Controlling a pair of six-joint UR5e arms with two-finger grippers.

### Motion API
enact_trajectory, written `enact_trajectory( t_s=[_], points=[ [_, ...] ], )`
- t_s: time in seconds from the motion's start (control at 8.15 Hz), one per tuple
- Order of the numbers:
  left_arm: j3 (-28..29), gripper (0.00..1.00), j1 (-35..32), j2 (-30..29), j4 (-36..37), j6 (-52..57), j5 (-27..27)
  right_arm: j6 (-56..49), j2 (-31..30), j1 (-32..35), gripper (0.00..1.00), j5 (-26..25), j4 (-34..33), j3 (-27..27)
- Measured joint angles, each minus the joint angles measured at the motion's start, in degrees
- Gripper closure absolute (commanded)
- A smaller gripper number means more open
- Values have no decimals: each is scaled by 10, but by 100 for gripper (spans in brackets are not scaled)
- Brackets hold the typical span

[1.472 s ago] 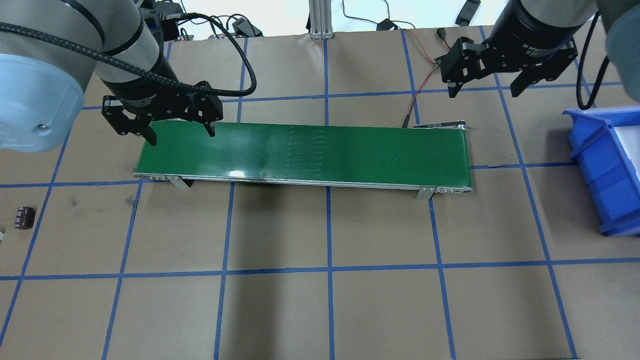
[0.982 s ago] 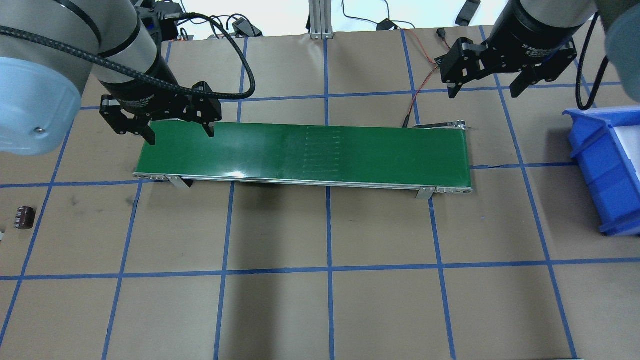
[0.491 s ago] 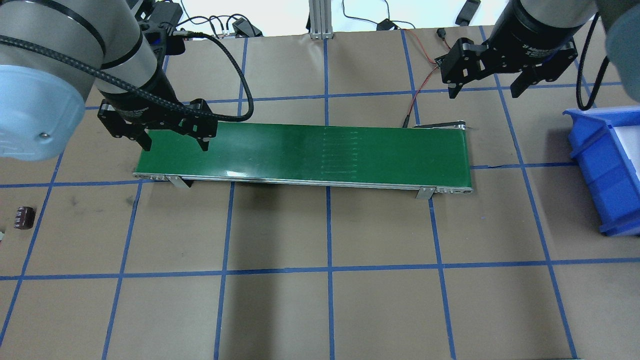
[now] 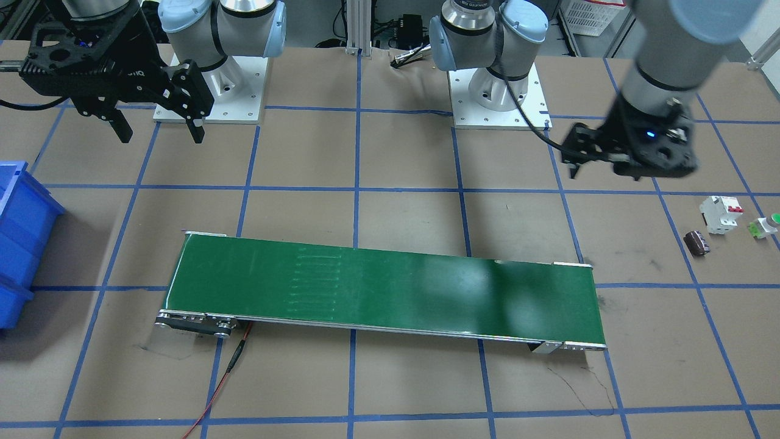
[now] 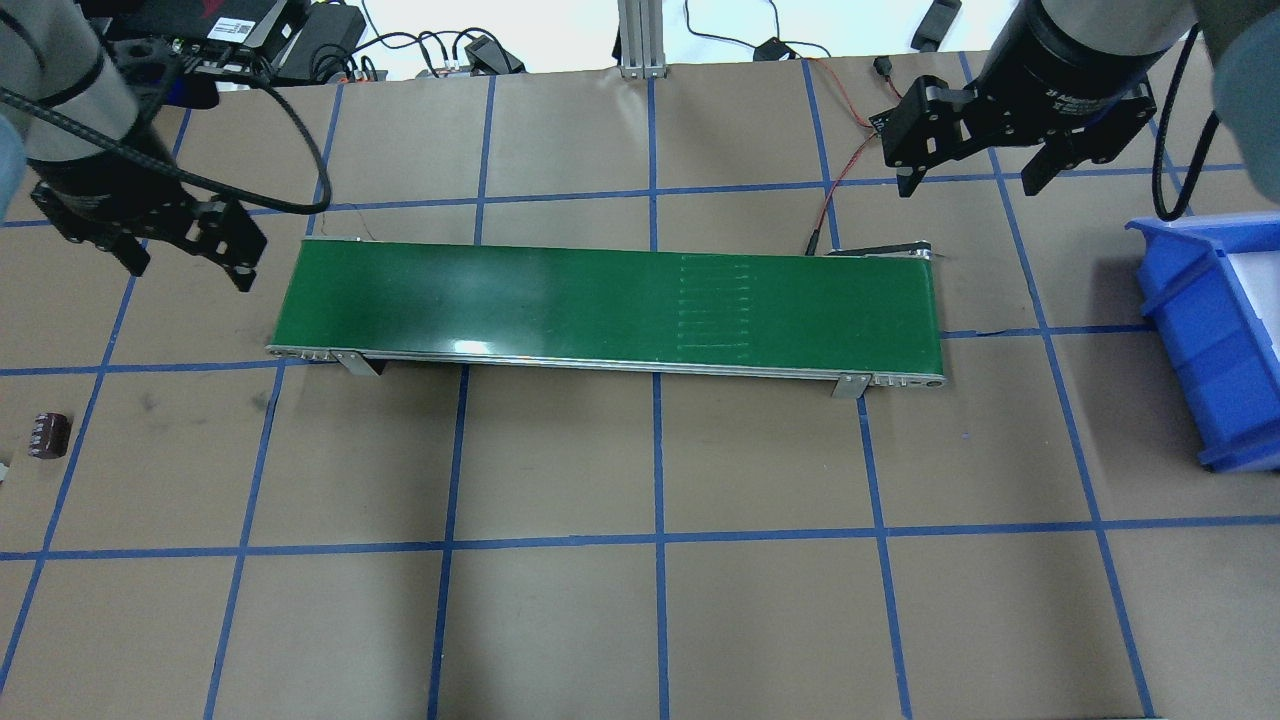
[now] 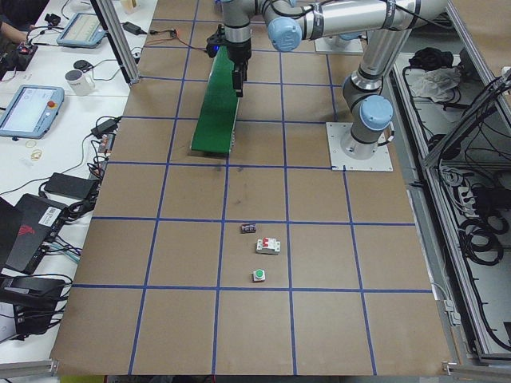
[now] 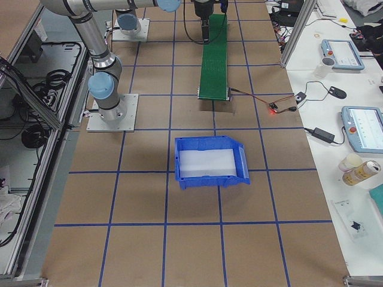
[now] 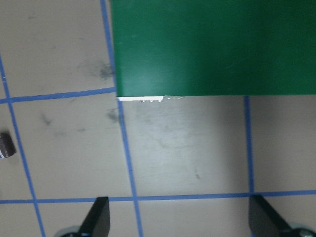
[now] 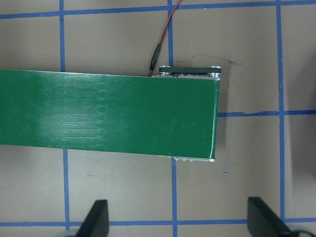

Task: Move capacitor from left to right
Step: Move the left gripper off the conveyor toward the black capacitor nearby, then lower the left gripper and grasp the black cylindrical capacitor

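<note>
The capacitor (image 5: 48, 436), a small dark brown stub with pale marks, lies on the brown table at the far left; it also shows in the front view (image 4: 696, 242) and at the left edge of the left wrist view (image 8: 6, 144). My left gripper (image 5: 190, 272) is open and empty, hovering just off the left end of the green conveyor belt (image 5: 600, 300), well behind the capacitor. It also shows in the front view (image 4: 603, 172). My right gripper (image 5: 968, 183) is open and empty, above the table behind the belt's right end.
A white circuit breaker with a red lever (image 4: 719, 213) and a green-capped push button (image 4: 766, 225) sit beside the capacitor. A blue bin (image 5: 1200, 330) stands on the table to the right of the belt. A red wire (image 5: 835, 190) runs to the belt's right end.
My left gripper has moved left, off the belt's left end, still open. The ribbed marks on the belt have travelled to the right. The right arm has not moved.
</note>
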Motion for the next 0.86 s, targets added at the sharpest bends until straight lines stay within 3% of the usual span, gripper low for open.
enact_trajectory(
  t_s=[0.25,0.86],
  points=[
    [0,0,86,-29,58,96,3,0,0,0,0,1,-1,0],
    [-4,0,304,-134,164,150,-7,0,1,-1,0,0,-1,1]
  ],
)
